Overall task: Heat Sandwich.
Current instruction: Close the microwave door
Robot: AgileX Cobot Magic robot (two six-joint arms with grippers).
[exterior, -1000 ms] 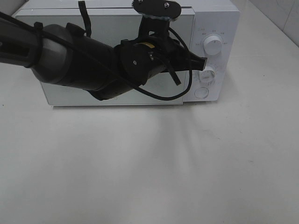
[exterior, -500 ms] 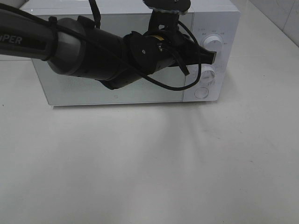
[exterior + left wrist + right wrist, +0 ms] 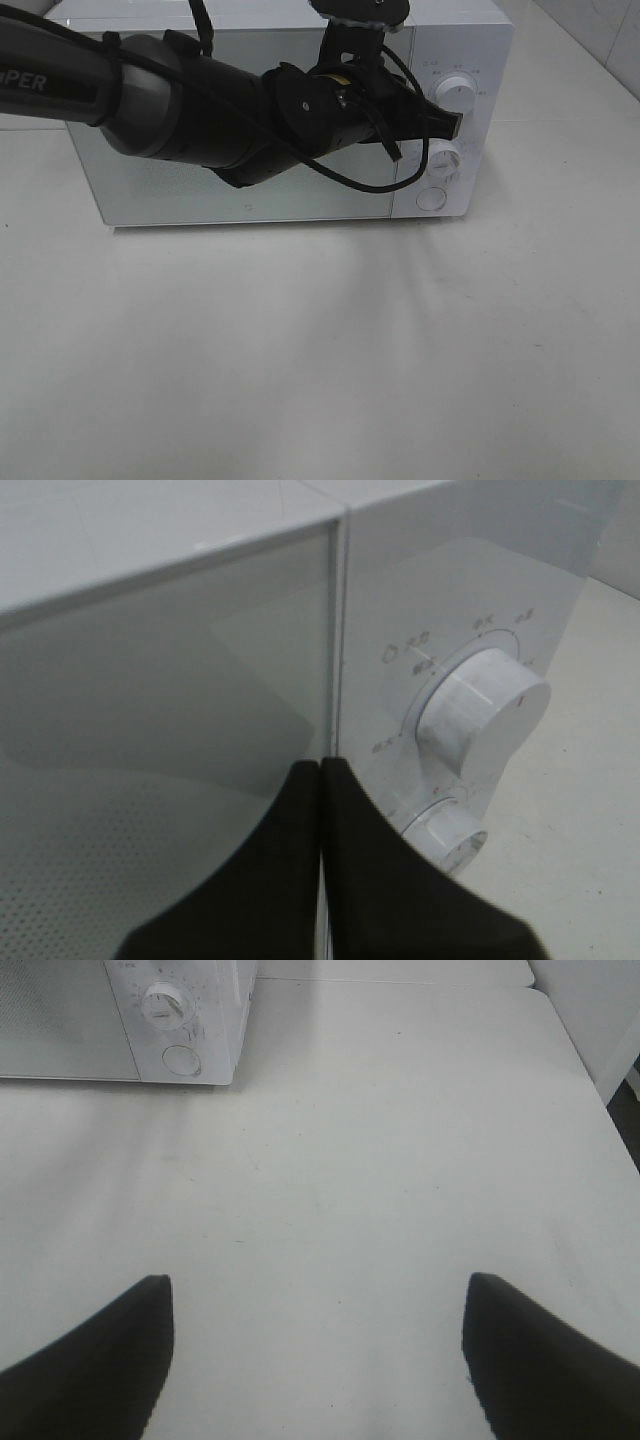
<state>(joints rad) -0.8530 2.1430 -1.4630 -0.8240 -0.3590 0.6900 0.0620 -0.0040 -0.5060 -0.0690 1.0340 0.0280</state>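
One white table (image 3: 320,360) is seen, and on it one white microwave (image 3: 480,40) is stood, its single glass door (image 3: 150,190) shut (the pane is mirror-like, so nothing of the chamber can be made out). The sandwich is shown in no view; whether it lies behind that door cannot be told. Only one arm, the left arm (image 3: 180,110), is seen from the high camera, stretched across the door. The left gripper (image 3: 320,768) is clenched, its two fingers (image 3: 270,870) pressed flat together with nothing between, and is held before the control panel (image 3: 472,180). The right gripper (image 3: 318,1282) is released, jaws spread wide over bare table, well apart from the microwave. On the panel two round knobs are counted, the upper knob (image 3: 456,92) and the lower knob (image 3: 443,157), the left gripper's tip lying between them in the high view, and below them one round button (image 3: 431,198).
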